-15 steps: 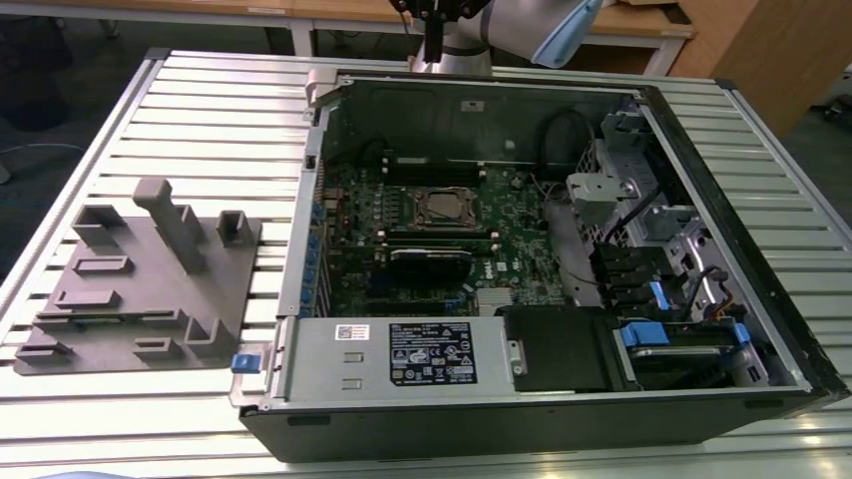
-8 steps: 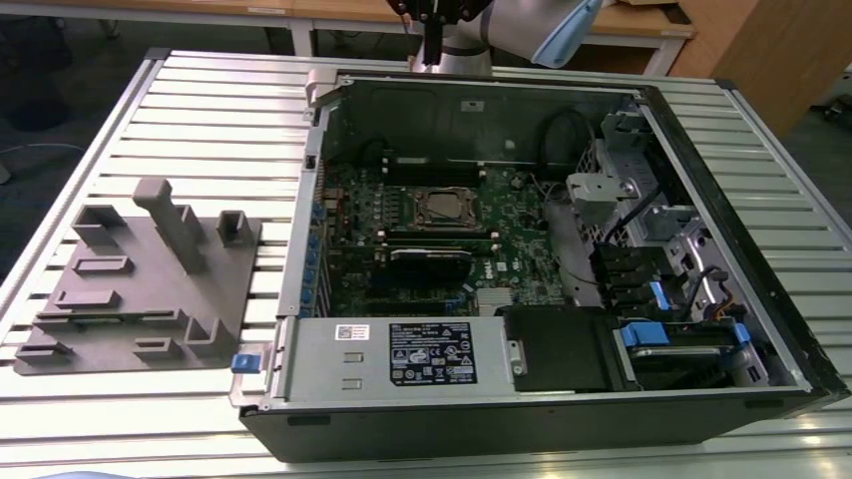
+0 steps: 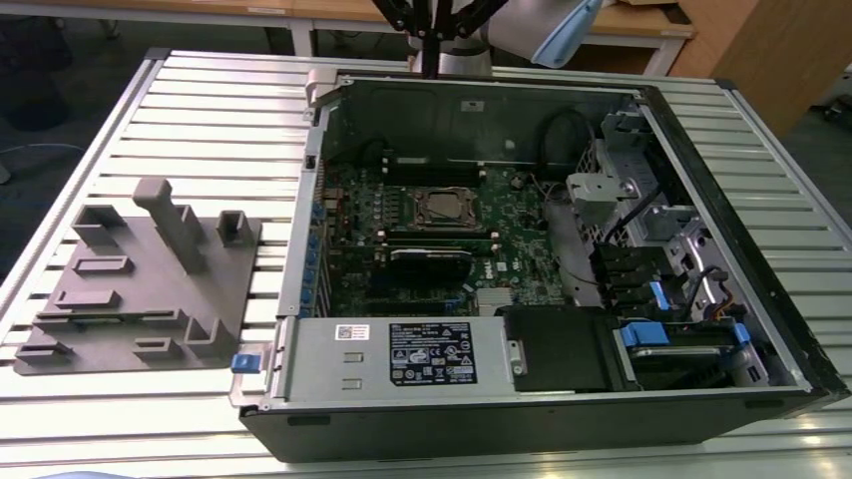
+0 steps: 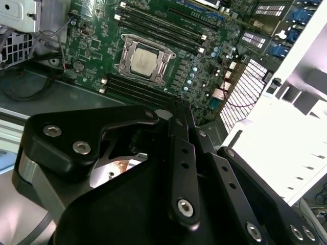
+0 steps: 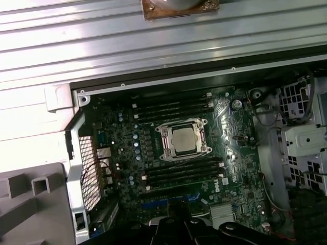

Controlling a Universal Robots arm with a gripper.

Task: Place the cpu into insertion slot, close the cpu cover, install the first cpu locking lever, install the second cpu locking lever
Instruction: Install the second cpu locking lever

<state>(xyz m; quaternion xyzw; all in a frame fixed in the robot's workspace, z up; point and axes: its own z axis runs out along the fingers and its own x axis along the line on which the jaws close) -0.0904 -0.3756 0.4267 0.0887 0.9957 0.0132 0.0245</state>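
Note:
The cpu (image 3: 446, 208) (image 4: 143, 60) (image 5: 183, 139), a silver-grey square, lies in the insertion slot (image 5: 168, 127) on the green motherboard (image 3: 520, 230) inside the open computer case. The cpu cover (image 4: 127, 48) (image 5: 164, 142), a silver frame, lies flat around the chip. My gripper (image 4: 176, 109) (image 5: 177, 204) hovers well above the board on the memory-slot side of the socket, with its black fingers together and nothing between them. In the exterior view the arm (image 3: 540, 25) stands behind the case's far wall.
A grey fixture block (image 3: 134, 284) with slots lies on the slatted metal table (image 3: 200, 100) at the exterior view's left. In the case, a power supply (image 3: 399, 351) sits at the front and drive bays with blue tabs (image 3: 659, 334) at the right. Long black memory slots (image 5: 179, 171) flank the socket.

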